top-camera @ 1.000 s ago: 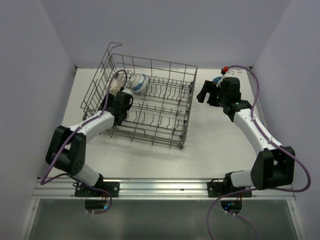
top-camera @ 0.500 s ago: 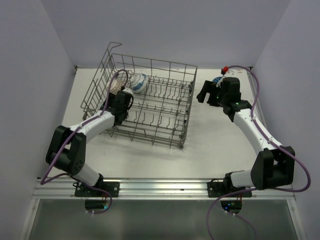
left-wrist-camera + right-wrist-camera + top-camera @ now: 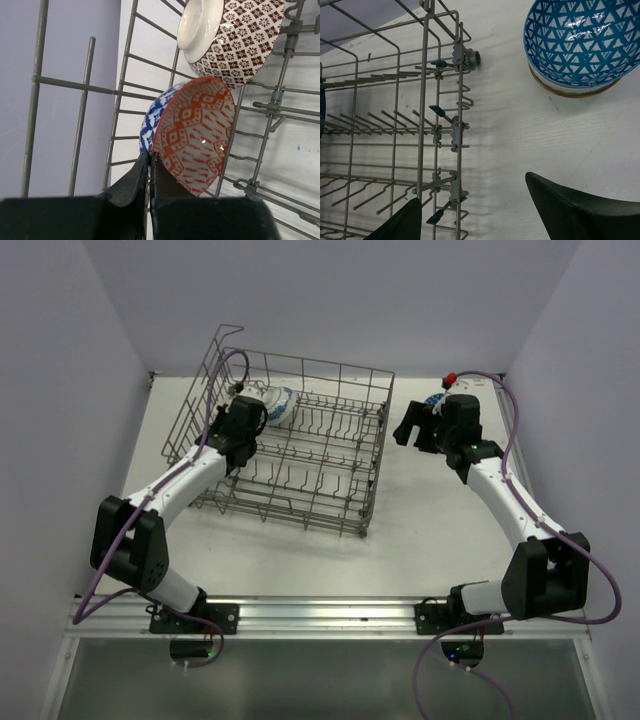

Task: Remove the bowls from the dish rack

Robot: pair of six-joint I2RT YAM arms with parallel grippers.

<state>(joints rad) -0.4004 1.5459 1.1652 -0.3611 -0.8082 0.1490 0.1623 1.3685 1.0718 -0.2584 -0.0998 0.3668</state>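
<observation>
surface: white table (image 3: 440,530) | on it: dish rack (image 3: 381,445) (left side), blue-patterned bowl (image 3: 580,40) near its far right corner

White table (image 3: 430,530) enclosed by pale lilac walls (image 3: 400,300)

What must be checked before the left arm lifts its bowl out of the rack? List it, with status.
1. Left gripper shut on the rim of the red-lined bowl: not yet.
2. Gap to the brown-patterned bowl just beyond it: cannot tell.
3. Dish rack wires clear of the red-lined bowl: cannot tell.
4. Right gripper open, outside the rack: ok.
5. Blue triangle bowl out on the table: ok.
</observation>
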